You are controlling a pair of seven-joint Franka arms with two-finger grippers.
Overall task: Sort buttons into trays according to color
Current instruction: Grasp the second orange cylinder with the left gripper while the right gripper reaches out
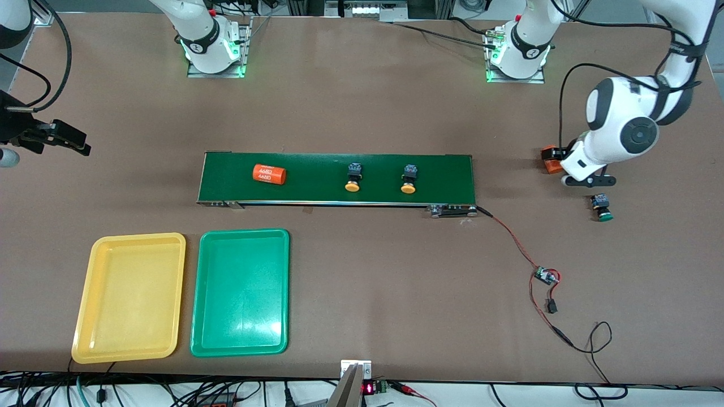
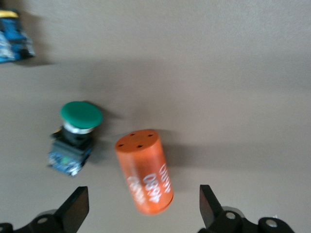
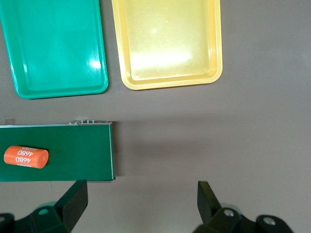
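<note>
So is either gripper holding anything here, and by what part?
Nothing is held. The left gripper hangs open over an orange cylinder; the right gripper is open over bare table.

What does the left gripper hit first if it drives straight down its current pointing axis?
Most likely the orange cylinder, which lies on the table between the open fingers of the left gripper. The green button sits off to one side, probably missed. Depth is hard to judge.
</note>
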